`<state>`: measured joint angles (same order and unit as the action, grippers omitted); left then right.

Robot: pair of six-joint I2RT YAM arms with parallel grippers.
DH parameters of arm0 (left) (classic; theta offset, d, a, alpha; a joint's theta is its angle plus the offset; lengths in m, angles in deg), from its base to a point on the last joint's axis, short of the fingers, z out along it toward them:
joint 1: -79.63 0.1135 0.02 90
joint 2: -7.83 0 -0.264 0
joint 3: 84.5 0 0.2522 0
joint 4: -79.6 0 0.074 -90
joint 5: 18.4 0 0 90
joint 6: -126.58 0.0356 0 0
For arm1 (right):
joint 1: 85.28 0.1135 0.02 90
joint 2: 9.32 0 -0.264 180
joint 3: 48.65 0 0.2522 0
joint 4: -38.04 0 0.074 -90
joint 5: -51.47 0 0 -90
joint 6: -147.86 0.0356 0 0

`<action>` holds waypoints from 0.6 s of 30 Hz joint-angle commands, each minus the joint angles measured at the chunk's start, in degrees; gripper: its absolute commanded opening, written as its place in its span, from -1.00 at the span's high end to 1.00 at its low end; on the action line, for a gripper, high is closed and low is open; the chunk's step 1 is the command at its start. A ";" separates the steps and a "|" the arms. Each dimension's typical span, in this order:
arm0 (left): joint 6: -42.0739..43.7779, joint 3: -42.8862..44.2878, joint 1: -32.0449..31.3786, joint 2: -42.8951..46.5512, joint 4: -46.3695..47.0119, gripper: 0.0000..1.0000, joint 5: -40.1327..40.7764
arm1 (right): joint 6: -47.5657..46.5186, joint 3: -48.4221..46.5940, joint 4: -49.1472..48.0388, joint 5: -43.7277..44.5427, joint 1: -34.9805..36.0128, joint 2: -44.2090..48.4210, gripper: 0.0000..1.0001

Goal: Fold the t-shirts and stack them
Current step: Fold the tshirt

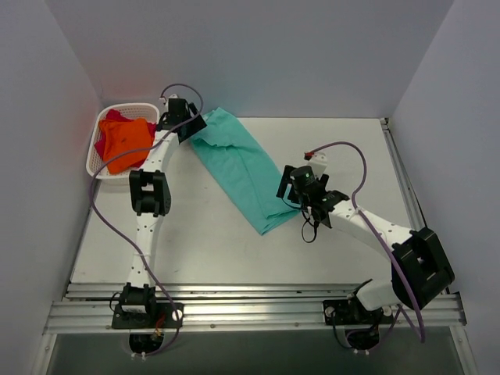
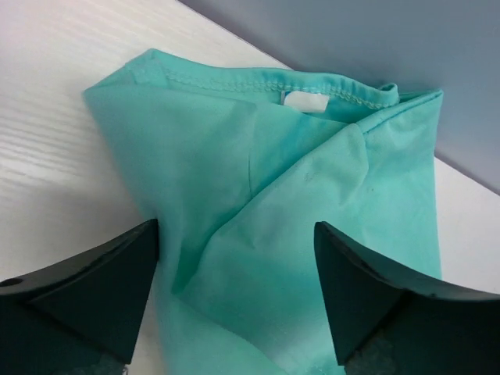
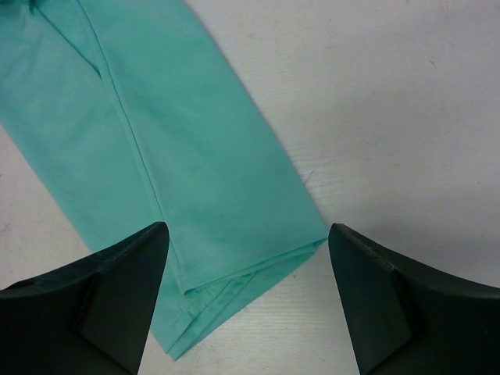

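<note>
A teal-green t-shirt lies folded into a long strip, running diagonally from the back of the table toward the middle. My left gripper hovers over its collar end; the jaws stand open with cloth below them and nothing pinched. At the hem end, my right gripper is open too, its fingers either side of the layered corner. The orange t-shirt and the magenta-red t-shirt lie bunched in the basket.
A white lattice basket stands at the back left, against the left wall. Walls close in the table on the left, back and right. A metal rail runs along the near edge by the arm bases.
</note>
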<state>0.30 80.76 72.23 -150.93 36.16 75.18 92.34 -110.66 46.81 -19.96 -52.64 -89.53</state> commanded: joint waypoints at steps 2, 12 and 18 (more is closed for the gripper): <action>0.24 -0.83 2.03 3.70 7.33 -0.88 -9.46 | -0.55 0.44 -0.81 1.03 -0.30 -0.13 -0.58; 1.64 -34.85 4.58 36.04 17.89 -0.88 -5.60 | -0.20 0.00 -3.00 -1.78 -0.39 -6.62 -0.27; 0.24 -57.26 4.76 54.67 23.33 -0.88 -4.10 | -0.38 -2.99 -1.08 0.68 -1.27 -14.27 -0.18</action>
<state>0.76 30.64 77.08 -103.43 53.02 70.08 92.25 -110.86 44.41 -21.60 -53.08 -101.66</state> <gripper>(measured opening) 0.939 0.593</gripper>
